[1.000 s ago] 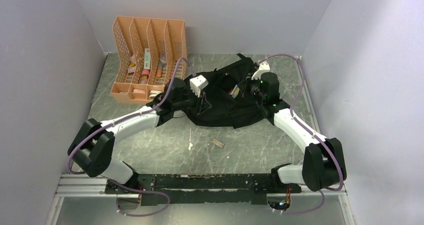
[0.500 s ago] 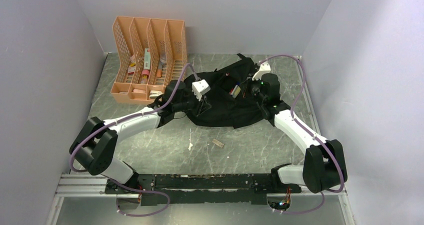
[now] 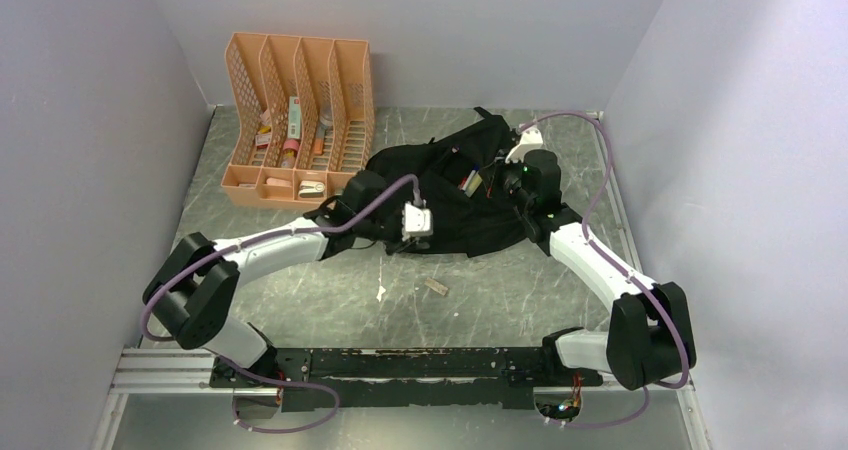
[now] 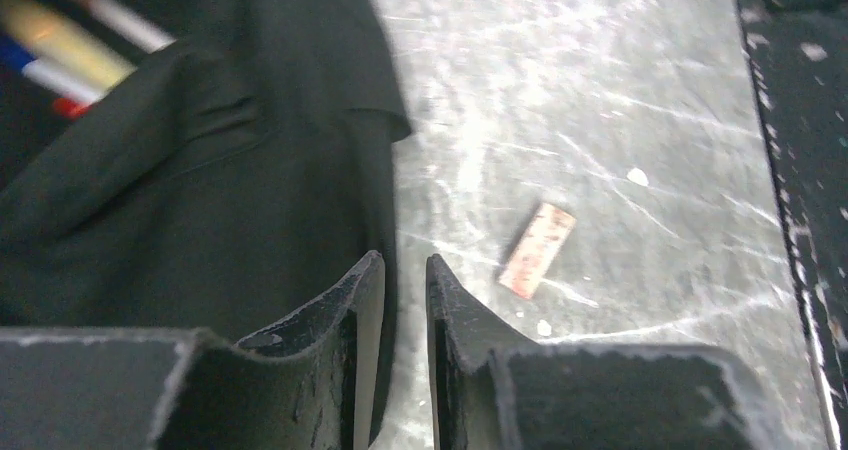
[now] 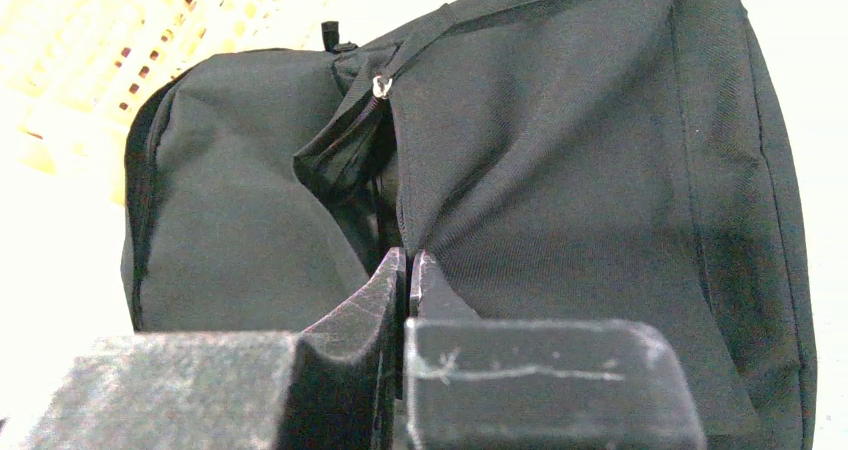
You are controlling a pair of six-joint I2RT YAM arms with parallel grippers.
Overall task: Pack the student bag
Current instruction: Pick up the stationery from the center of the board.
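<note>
The student bag (image 3: 450, 210) is a black fabric backpack lying flat at the back middle of the table. It also shows in the left wrist view (image 4: 200, 170) and the right wrist view (image 5: 560, 150). Pens (image 4: 90, 30) lie in its open pocket. My left gripper (image 3: 402, 242) hangs at the bag's front edge. Its fingers stand a narrow gap apart with nothing between them (image 4: 405, 260). My right gripper (image 3: 495, 175) rests on the bag's right side. It is shut (image 5: 408, 255) on the bag's fabric, just below the zipper pull (image 5: 380, 85).
An orange file organiser (image 3: 300, 110) with small items stands at the back left. A small tan piece (image 3: 435, 287) lies on the table in front of the bag and shows in the left wrist view (image 4: 537, 250). A white scrap (image 3: 381, 292) lies near it. Walls stand on three sides.
My left gripper has swung from over the bag's left-middle down to its front edge. My right gripper has hardly moved.
</note>
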